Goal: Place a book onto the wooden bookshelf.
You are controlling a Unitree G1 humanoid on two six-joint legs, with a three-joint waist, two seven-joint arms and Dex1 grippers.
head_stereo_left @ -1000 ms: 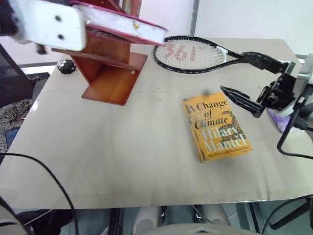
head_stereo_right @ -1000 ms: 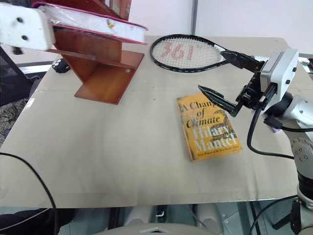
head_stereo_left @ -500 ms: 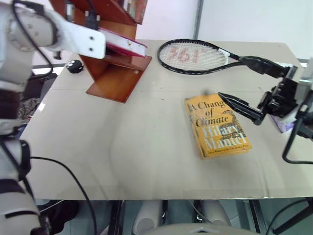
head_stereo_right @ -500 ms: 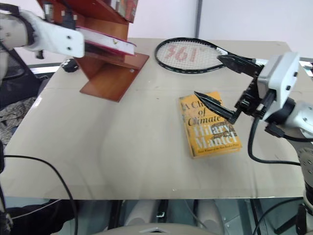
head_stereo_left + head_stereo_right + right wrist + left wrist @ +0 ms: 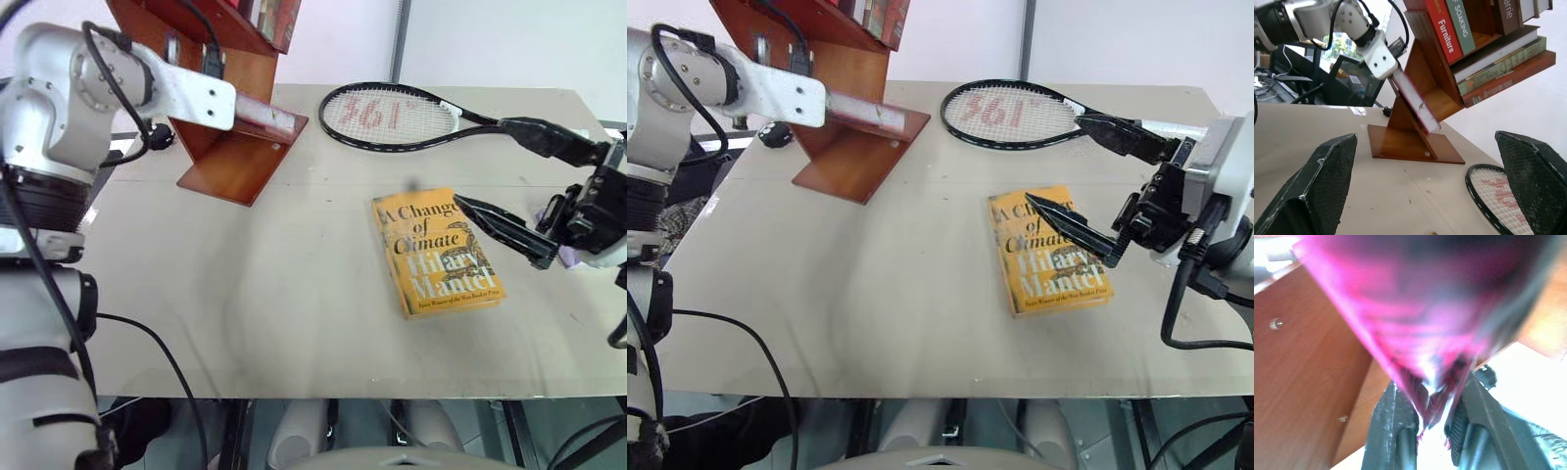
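A: State the position of the book (image 5: 865, 112).

B: The pink book lies in the lowest bay of the wooden bookshelf (image 5: 227, 162), on a slanted board just above the base plate. Its free end projects from the bay toward the racket (image 5: 392, 115).

A: State the condition of the left end effector (image 5: 1437, 418).

B: In the left wrist view, its two black fingers (image 5: 1396, 418) stand on either side of the book's near edge. The picture is blurred there, so whether the pads press the cover or stand slightly off it cannot be told. In the head views, the white housing of the left arm sits at the shelf bay with the book extending out of it.

A: State the condition of the right end effector (image 5: 1087, 186).

B: Released. Its two black fingers are spread wide with nothing between them. It hangs above the right part of the counter (image 5: 245, 294); the lower finger is over the yellow-orange book (image 5: 435, 252), and the upper finger is over the racket's handle.

A: List other items.

B: The yellow-orange book lies flat, cover up, right of centre on the counter. The racket lies flat at the far side, its head just beside the shelf base. In the right wrist view, upper shelf bays hold several books (image 5: 1498, 54), some leaning and some stacked.
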